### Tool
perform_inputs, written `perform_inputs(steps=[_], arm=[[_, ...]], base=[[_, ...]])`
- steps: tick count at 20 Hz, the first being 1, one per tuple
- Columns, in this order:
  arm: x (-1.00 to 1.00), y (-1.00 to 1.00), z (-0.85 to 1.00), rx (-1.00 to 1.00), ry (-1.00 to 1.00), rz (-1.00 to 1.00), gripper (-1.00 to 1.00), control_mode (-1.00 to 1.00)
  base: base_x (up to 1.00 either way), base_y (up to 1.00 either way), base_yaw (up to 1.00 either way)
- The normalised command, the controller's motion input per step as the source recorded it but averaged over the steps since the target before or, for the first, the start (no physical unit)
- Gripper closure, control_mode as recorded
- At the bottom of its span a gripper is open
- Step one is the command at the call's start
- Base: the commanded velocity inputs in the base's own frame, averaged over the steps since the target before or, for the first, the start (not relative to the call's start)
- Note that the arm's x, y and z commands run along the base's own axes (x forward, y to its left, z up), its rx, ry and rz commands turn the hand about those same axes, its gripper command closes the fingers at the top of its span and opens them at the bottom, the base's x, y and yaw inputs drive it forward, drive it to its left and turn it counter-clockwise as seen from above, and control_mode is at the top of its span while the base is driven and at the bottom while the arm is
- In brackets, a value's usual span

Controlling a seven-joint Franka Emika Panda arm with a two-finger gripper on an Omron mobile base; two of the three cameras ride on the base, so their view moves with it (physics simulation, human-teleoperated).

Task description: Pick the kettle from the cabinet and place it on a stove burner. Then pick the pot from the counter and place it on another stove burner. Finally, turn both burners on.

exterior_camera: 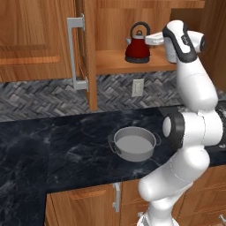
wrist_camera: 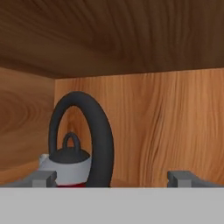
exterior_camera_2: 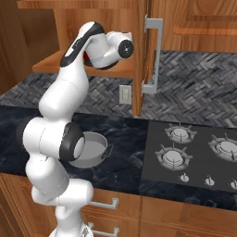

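Observation:
The dark red kettle (exterior_camera: 137, 47) stands on the shelf of the open wooden cabinet (exterior_camera: 114, 62). My gripper (exterior_camera: 150, 39) is inside the cabinet, just right of the kettle's black loop handle, at handle height. In the hand view the gripper (wrist_camera: 113, 178) is open, and the kettle's handle (wrist_camera: 94, 135) and lid knob stand close ahead, between the fingertips (wrist_camera: 43, 177) but towards the left one. The grey steel pot (exterior_camera: 133, 143) sits on the black counter (exterior_camera: 53, 145), partly behind my arm (exterior_camera_2: 92, 147). Burners (exterior_camera_2: 173, 157) lie on the cooktop to the right.
The cabinet door (exterior_camera: 86, 53) with its long grey handle (exterior_camera: 76, 53) stands open left of the kettle. A wall outlet (exterior_camera: 138, 87) is on the tiled backsplash. Small knobs (exterior_camera_2: 184, 177) line the cooktop's front edge. The cabinet's ceiling and back wall are close around the hand.

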Motion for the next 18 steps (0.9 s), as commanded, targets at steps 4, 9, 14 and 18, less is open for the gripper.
perform_inputs(steps=[4,9,14,18], arm=[[0.00,0.30,0.00,0.00,0.00,0.12,-1.00,-1.00],[0.06,0.25,0.00,0.00,0.00,0.12,1.00,-1.00],[0.06,0.06,0.00,0.00,0.00,0.09,1.00,-1.00],[0.02,0.00,0.00,0.00,0.00,0.04,1.00,-1.00]], base=[[0.00,0.00,0.00],[0.00,0.00,0.00],[0.00,0.00,0.00],[0.00,0.00,0.00]])
